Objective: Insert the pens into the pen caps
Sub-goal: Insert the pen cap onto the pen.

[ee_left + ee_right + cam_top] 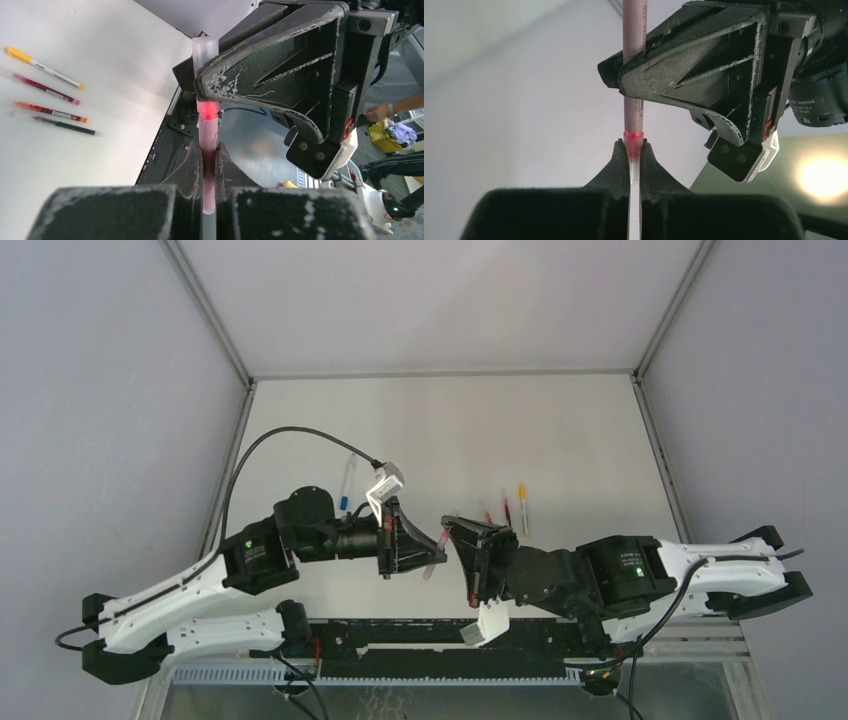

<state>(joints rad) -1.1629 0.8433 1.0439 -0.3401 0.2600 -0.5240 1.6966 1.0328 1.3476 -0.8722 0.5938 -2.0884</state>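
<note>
My left hand [209, 150] is clamped on the pink clear-barrelled pen [633, 75], and my right hand [634, 145] on the frosted whitish plastic cap [205, 47]. They meet nose to nose at the overhead view's centre, pen and cap on one axis, with the tip already well inside the cap.
</note>
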